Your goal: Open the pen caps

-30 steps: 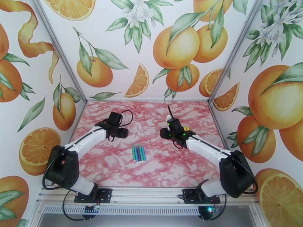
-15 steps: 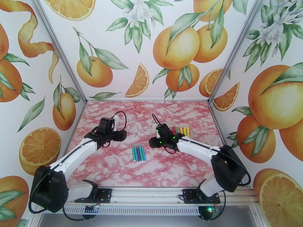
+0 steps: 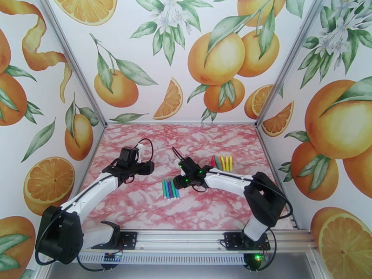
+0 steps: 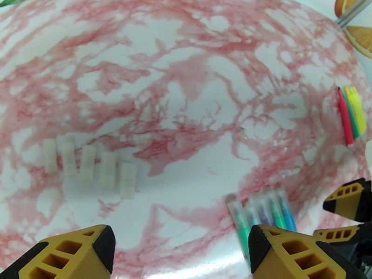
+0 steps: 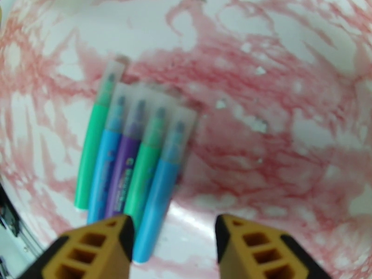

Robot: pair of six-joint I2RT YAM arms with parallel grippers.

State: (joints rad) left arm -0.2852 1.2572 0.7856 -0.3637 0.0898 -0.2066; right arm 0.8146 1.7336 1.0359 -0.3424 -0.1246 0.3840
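Note:
Five capped pens [image 5: 135,159] lie side by side on the pink marbled table [image 3: 209,205]: green, blue, purple, green, blue. A translucent pen cap [image 5: 179,131] sits on each tip. My right gripper [image 5: 173,226] hovers open just above their rear ends, holding nothing; from above it [image 3: 178,181] is at the right edge of the bundle [image 3: 169,188]. My left gripper [image 3: 149,167] is open and empty to the bundle's upper left. In the left wrist view its yellow fingers [image 4: 69,254] frame the table, with the bundle [image 4: 262,215] to the right.
Several loose translucent caps [image 4: 88,163] lie in a row on the table, left in the left wrist view. A second group of pens [image 3: 222,162], red, green and yellow, lies right of the right gripper. Orange-patterned walls enclose the table on three sides.
The right arm has swung left, from beside the red and yellow pens to the green and blue bundle. The left gripper has stayed in about the same place above the table.

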